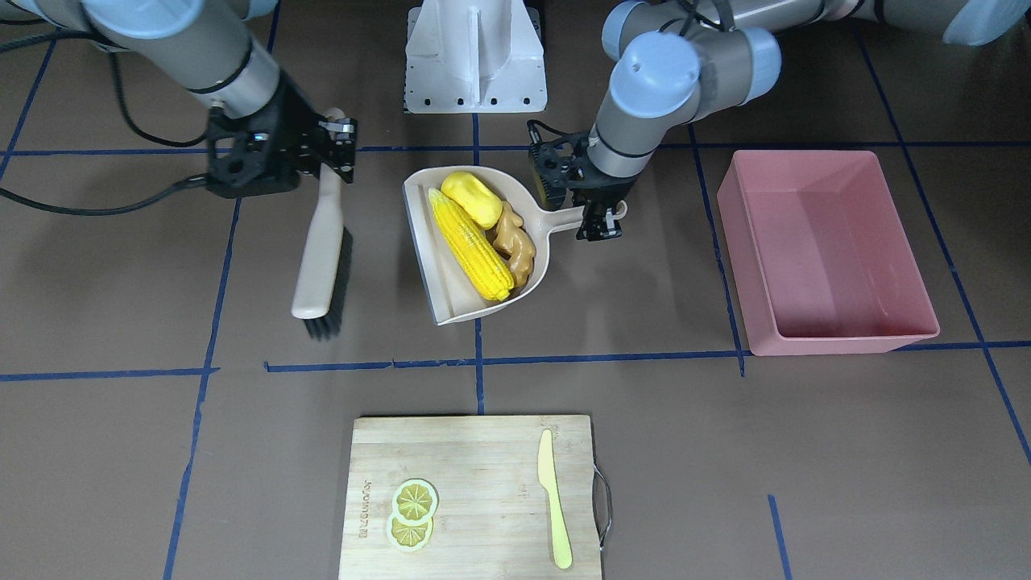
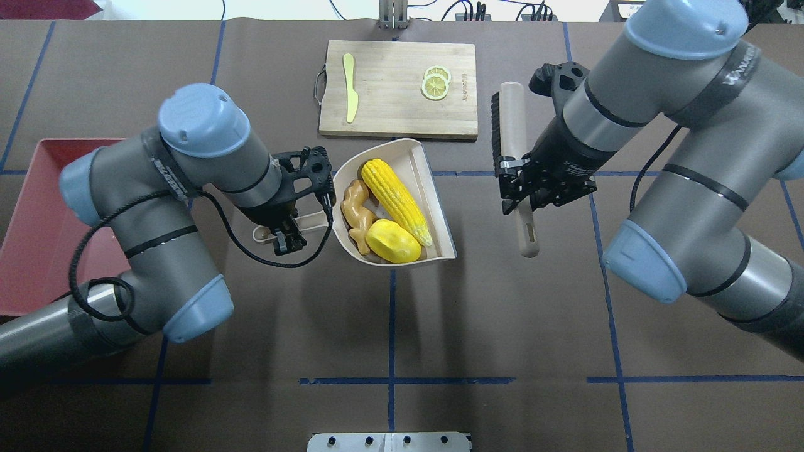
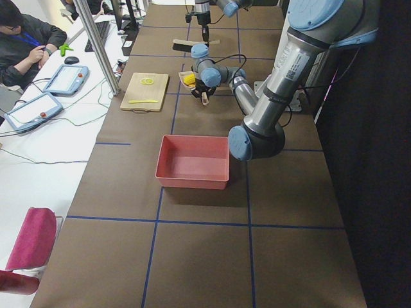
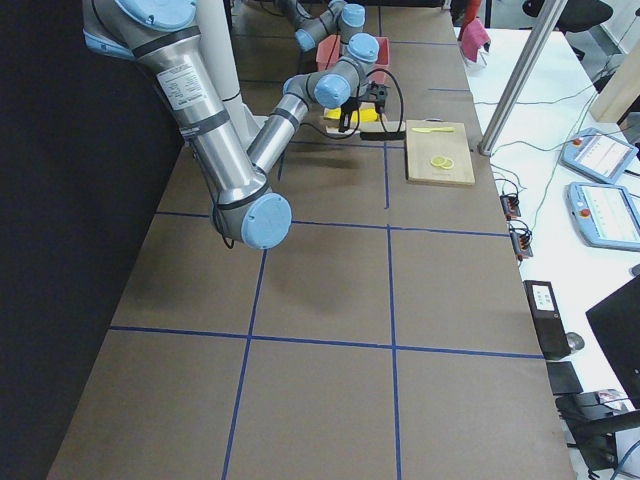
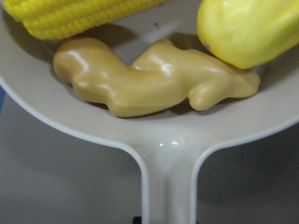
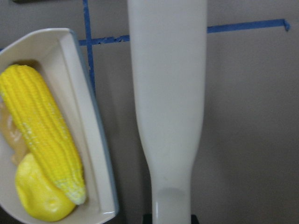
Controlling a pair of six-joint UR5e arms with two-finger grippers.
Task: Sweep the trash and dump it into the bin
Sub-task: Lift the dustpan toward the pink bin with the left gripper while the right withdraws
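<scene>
From my overhead feed, nearest me and left of centre, the left gripper (image 2: 284, 240) has its fingers clamped on the handle of the beige dustpan (image 2: 411, 157). The left wrist view confirms it, with the handle running straight down to the bottom edge of the frame. The pan is raised off the table.

All the trash sits inside the pan. The potato-like lump (image 2: 392, 242) is at the lower end. The ginger root (image 2: 357, 210) lies against the curved back wall on the handle side. The corn cob (image 2: 397, 201) runs diagonally up the middle, touching both.

The pink bin (image 2: 31, 238) is at the left edge of the frame, partly hidden behind my left arm and well apart from the pan. The front view shows it empty.

A little farther up and right of centre, the right gripper (image 2: 521, 194) is closed around the handle of the brush (image 2: 512, 125). The brush points toward the top of the frame, its dark bristles turned toward the pan, near it but not touching.

Farthest away, at top centre, the cutting board (image 2: 396, 119) carries a pale knife (image 2: 350, 94) on its left side and two overlapping lemon slices (image 2: 436, 81) on its right.
</scene>
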